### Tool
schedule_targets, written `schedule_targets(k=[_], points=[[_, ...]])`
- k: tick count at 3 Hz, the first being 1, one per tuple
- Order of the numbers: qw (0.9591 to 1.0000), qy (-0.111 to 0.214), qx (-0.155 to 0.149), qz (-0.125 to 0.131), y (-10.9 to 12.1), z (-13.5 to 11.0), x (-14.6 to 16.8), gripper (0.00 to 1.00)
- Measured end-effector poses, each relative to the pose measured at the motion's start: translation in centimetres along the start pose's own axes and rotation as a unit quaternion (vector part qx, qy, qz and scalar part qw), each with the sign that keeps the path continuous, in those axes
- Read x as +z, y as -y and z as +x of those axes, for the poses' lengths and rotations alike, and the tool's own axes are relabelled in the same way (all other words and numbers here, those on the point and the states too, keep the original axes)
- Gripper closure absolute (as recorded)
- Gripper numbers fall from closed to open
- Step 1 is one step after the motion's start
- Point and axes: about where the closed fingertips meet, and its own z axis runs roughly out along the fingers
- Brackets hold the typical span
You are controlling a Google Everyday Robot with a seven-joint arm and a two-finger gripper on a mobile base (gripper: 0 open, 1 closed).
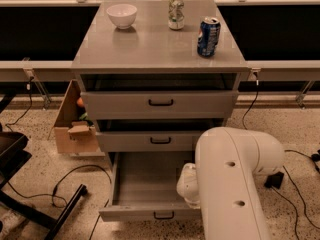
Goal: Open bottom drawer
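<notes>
Speckled terrazzo flooring carries a grey cabinet [155,51] set against a dark wall with rails. On its top stand a white bowl [121,15], a silver can [175,12] and a blue Pepsi can [208,36], well apart. The top drawer [120,105] and middle drawer [130,142] sit close to the carcass. The bottom drawer [130,213] is pulled far out toward the viewer, its grey tray exposed and its black bar handle [164,215] facing front. The white robot arm [230,184] overlaps the drawer's right side. The gripper [188,185] sits over the tray's right edge, largely hidden behind the arm; its state cannot be told. A cardboard box [75,129] stands left of the cabinet, and black cables [75,176] trail on the floor.
</notes>
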Motion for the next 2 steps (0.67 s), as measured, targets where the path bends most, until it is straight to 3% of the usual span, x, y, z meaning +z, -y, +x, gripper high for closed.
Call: schedule_targets(k=[2], points=[[1.0, 0.0, 0.0, 0.0, 0.0, 0.0, 0.0, 0.5]])
